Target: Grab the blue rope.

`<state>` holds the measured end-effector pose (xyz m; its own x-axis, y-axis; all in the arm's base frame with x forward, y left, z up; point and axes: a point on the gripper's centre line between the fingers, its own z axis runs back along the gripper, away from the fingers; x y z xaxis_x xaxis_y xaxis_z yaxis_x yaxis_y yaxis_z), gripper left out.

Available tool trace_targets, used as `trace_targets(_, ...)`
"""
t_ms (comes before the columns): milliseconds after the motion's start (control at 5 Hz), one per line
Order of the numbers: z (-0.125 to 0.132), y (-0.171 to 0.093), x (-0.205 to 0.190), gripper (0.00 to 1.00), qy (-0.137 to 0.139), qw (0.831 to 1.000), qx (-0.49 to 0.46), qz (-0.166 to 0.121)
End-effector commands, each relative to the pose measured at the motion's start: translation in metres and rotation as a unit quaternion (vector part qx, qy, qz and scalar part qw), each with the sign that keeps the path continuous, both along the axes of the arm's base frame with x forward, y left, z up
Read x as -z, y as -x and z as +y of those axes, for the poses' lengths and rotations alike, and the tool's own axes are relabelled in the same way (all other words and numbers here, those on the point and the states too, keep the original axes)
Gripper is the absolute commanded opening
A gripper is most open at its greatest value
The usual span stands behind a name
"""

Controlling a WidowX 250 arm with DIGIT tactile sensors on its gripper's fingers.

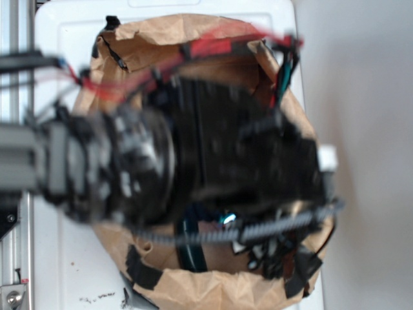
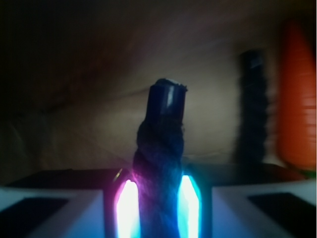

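Inside the brown paper bag [image 1: 213, 287], the gripper [image 2: 158, 206] has its fingers [image 2: 128, 208] clamped on the blue rope [image 2: 161, 163], which stands upright between them. An orange carrot [image 2: 298, 94] lies to the right, a dark strip [image 2: 252, 99] beside it.

Blurred black robot arm [image 1: 213, 155] fills brown paper bag [image 1: 213, 290]; bag on white surface [image 1: 64, 258].

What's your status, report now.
Pincer shut on blue rope. Rope end sticks up between the pads. Orange carrot off to the side, nothing blocking.
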<state>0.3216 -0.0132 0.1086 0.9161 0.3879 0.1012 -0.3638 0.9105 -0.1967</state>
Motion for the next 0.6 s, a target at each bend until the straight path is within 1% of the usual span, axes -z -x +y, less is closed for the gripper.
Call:
trace_targets(0, 0.026, -0.008, -0.064, 0.00, 0.003, 0.998, -0.052, -0.032)
trace_targets(200, 0.030, 0.001, -0.081, 0.00, -0.004, 0.998, -0.047, -0.034)
trace_targets(400, 0.040, 0.014, -0.087, 0.00, -0.013, 0.999, -0.036, -0.036)
